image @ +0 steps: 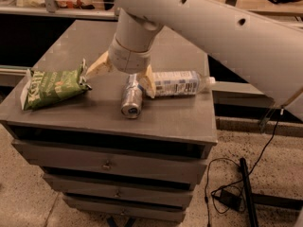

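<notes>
My gripper (124, 75) hangs over the middle of a grey drawer cabinet (109, 112), open, its two tan fingers (98, 65) spread wide. A silver can (132, 96) lies on its side just below and between the fingers, its end facing the front. One finger rests between the can and a clear plastic bottle (179, 83) with a white label, lying on its side to the right. A green chip bag (51, 86) lies to the left, close to the other finger. Nothing is held.
The cabinet has several drawers below its top. Black cables and a small adapter (229, 197) lie on the speckled floor at the right. A shelf with a dark gap runs behind the cabinet.
</notes>
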`<control>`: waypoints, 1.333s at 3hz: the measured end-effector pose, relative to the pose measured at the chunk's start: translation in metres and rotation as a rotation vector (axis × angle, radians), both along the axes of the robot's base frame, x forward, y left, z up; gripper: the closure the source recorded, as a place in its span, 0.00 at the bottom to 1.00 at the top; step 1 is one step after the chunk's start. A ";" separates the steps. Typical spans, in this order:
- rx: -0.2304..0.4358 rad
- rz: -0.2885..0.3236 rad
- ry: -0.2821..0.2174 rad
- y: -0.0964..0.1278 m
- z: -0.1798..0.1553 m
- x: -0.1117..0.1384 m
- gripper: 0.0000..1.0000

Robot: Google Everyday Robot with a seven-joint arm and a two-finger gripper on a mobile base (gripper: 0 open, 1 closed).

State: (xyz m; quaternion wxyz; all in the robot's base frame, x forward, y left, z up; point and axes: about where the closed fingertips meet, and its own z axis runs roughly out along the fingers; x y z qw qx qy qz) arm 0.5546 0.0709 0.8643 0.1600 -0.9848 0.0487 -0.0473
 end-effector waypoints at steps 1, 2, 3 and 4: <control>-0.023 -0.015 0.021 -0.014 -0.006 0.002 0.00; -0.043 -0.018 0.046 -0.021 -0.012 -0.004 0.00; -0.066 -0.005 0.062 -0.016 -0.019 -0.012 0.00; -0.072 0.004 0.071 -0.009 -0.024 -0.014 0.16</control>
